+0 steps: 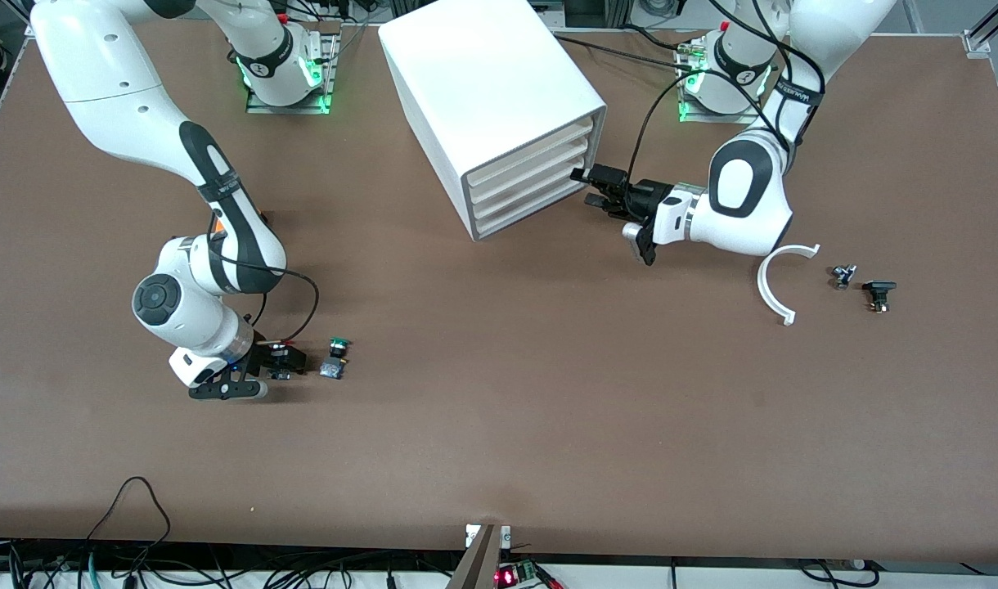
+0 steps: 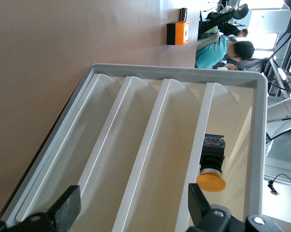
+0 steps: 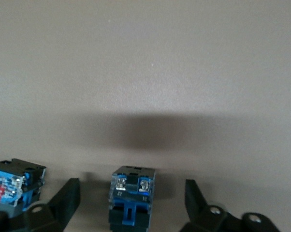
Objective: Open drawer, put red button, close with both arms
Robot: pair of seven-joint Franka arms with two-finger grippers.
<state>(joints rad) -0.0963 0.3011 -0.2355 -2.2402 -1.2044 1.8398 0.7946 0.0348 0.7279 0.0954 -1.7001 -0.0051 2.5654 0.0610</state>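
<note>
The white cabinet (image 1: 483, 90) stands at the table's middle, far from the front camera, with all its cream drawer fronts (image 1: 532, 176) pushed in. My left gripper (image 1: 587, 186) is open right at those fronts, and its fingers straddle the slats (image 2: 136, 159) in the left wrist view (image 2: 133, 210). My right gripper (image 1: 285, 361) is open and low over the table toward the right arm's end. A small switch with a blue base block (image 3: 132, 193) lies between its fingers (image 3: 131, 182). Its cap is hidden, so I cannot see its colour.
The green-capped switch (image 1: 335, 356) lies beside the right gripper; a second blue-based switch (image 3: 10, 186) shows in the right wrist view. An orange-capped switch (image 2: 211, 166) shows at the outermost slat. An orange box (image 2: 177, 34), a white curved piece (image 1: 773, 282) and small black parts (image 1: 878, 294) lie about.
</note>
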